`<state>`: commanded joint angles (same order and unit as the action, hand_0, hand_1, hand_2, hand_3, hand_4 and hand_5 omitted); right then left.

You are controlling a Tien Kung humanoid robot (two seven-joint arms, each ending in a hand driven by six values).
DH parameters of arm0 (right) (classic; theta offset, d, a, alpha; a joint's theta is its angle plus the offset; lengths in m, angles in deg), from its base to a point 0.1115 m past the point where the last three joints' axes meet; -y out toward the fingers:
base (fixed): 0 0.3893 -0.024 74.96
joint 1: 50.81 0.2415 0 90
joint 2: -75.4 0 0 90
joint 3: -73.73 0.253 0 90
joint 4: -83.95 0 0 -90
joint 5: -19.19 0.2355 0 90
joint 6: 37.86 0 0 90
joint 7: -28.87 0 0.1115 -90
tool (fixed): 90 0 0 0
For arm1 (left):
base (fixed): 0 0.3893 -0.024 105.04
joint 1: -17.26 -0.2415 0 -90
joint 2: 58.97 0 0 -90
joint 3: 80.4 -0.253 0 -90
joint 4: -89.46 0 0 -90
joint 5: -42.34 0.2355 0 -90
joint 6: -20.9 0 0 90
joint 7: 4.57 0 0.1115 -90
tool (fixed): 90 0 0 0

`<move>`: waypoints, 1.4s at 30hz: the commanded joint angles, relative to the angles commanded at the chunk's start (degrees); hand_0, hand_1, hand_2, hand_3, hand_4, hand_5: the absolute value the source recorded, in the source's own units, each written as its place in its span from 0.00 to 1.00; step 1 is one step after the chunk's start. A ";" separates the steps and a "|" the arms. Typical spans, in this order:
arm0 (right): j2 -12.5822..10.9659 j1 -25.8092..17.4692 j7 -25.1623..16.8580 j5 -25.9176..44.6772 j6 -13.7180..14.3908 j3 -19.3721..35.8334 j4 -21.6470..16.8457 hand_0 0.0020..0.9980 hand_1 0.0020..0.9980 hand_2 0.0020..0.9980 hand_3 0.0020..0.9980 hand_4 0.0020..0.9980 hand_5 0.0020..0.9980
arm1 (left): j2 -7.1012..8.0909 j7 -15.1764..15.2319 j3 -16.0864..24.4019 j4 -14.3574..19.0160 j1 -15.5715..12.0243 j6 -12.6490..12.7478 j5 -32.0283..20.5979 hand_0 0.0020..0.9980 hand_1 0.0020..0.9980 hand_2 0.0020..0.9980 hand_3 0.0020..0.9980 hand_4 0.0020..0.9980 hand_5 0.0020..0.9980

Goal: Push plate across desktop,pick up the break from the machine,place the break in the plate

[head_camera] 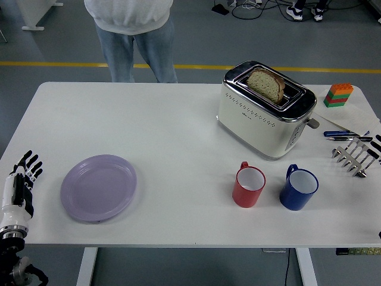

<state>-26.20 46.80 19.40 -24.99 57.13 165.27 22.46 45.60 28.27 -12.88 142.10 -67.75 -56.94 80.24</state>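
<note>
A white tabletop [166,119] seen from above. The robot's left hand [21,182] moves above the near-left edge, fingers spread and holding nothing, just beside a lilac plate [98,187] without touching it. The right hand [376,149] barely shows at the far right edge; its state cannot be told. A slice of brown bread [266,84] stands in a cream toaster [265,113] far right. Nearer sit a red mug [249,186] and a blue mug [299,188]. A person [132,33] stands beyond the tabletop.
</note>
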 joint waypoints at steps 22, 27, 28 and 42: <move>-0.02 0.14 -0.04 0.05 -0.01 -0.09 -0.01 0.71 0.68 0.68 0.62 0.51 0.41 | -1.10 -0.82 -3.84 -4.38 2.73 -1.27 -1.33 0.79 0.81 0.83 0.87 0.46 1.00; -0.02 0.15 -0.05 0.03 -0.03 -0.17 0.01 0.71 0.68 0.68 0.62 0.51 0.41 | -1.29 -1.04 -4.51 -5.14 3.11 -1.52 -1.45 0.78 0.80 0.83 0.86 0.46 1.00; 0.02 0.16 -0.06 0.03 -0.04 -0.12 0.02 0.71 0.68 0.68 0.62 0.51 0.41 | -1.34 -1.11 -4.66 -5.16 3.20 -1.57 -1.28 0.78 0.80 0.83 0.86 0.46 1.00; 0.05 0.28 -0.05 0.00 -0.04 0.05 0.05 0.71 0.68 0.68 0.62 0.51 0.41 | -2.18 -1.39 -6.99 -6.45 4.64 -1.79 -1.46 0.77 0.80 0.82 0.85 0.46 1.00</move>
<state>-26.16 47.08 19.35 -24.99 57.09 165.32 22.50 43.41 26.88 -19.88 135.65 -63.11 -58.73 78.78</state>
